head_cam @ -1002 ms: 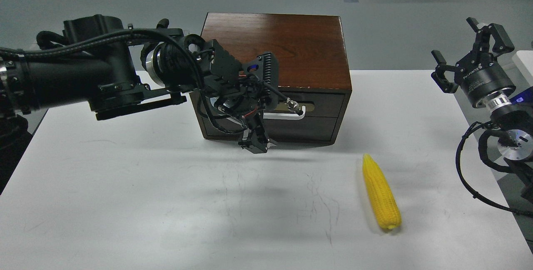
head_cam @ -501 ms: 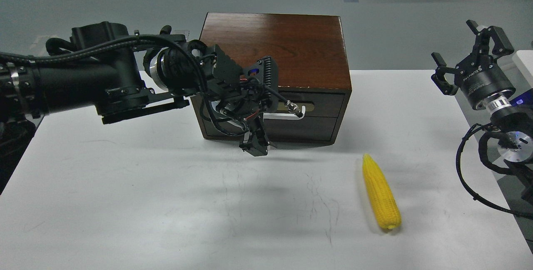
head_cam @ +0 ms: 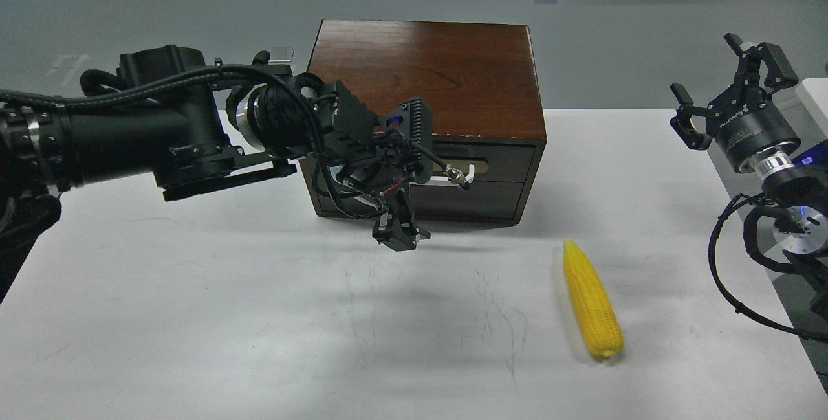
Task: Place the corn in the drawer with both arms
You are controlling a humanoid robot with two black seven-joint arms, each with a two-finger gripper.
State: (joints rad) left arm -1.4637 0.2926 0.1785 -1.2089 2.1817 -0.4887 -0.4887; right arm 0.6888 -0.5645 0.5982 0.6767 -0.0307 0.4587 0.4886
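The yellow corn point(head_cam: 592, 301) lies on the white table point(head_cam: 194, 316) at the front right, tip pointing away from me. The dark brown drawer point(head_cam: 498, 162) is shut in the front of the wooden box point(head_cam: 427, 70). Its white handle point(head_cam: 467, 175) is mostly hidden behind my left wrist. My left gripper point(head_cam: 398, 237) hangs fingers down just in front of the box's lower left front, well above the table; its fingers show as one dark mass. My right gripper point(head_cam: 721, 83) is open and empty, raised at the far right edge, well away from the corn.
The box stands at the table's back edge, in the middle. My left arm's thick links and cables point(head_cam: 194, 116) span the table's left back part. The table's right edge point(head_cam: 744, 226) runs close beside my right arm. Grey floor lies beyond.
My left arm has reached a little further right and its gripper has dropped slightly in front of the box. The corn and the right gripper have hardly moved.
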